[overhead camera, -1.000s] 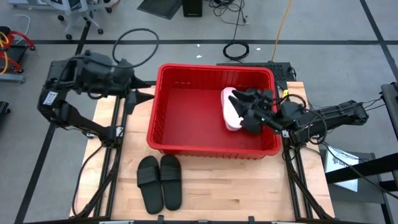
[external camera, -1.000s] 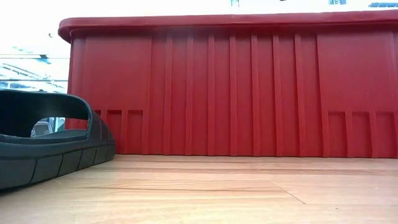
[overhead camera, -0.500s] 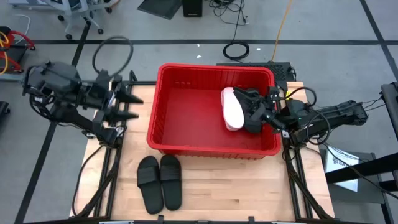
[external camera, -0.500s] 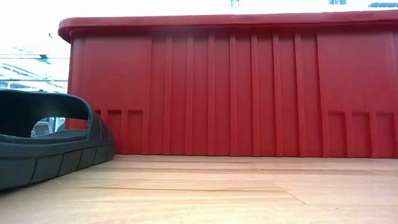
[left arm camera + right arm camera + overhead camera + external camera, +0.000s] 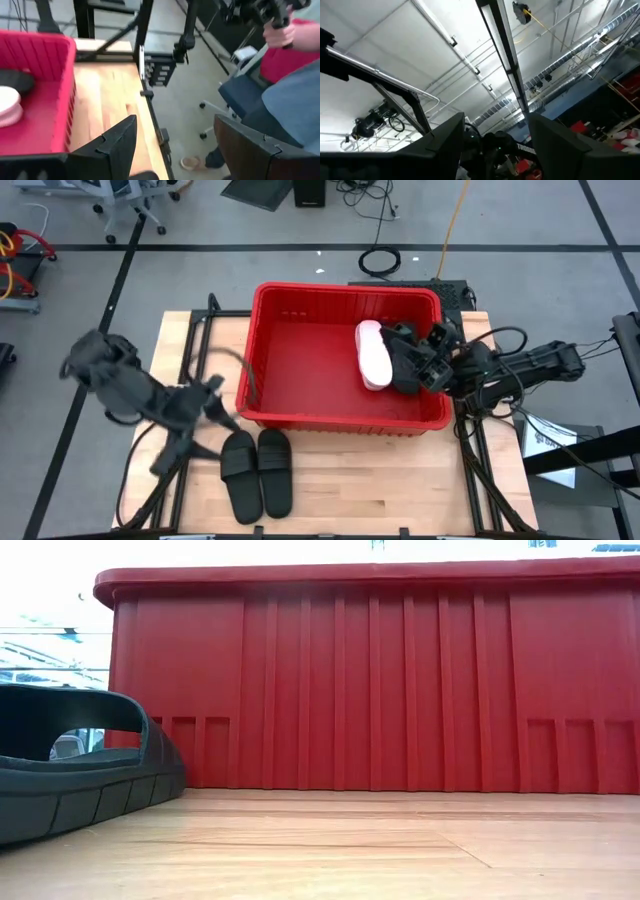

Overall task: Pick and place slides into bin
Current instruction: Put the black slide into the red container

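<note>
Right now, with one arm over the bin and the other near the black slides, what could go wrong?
1. The left gripper, open and blurred in motion, is high above the table; it may come down beside the black slides.
2. The right gripper, open, is high above the bin, tipped up; if lowered, it might catch the pink slide or rim.

The bin [image 5: 300,350] is red plastic, smooth and a bit shiny, with ribs down its side. The table [image 5: 400,850] is pale wood with fine grain lines. The black slides [image 5: 256,472] look like soft rubber – dull, not shiny. The pink slide [image 5: 372,352] looks smooth and matt.
</note>
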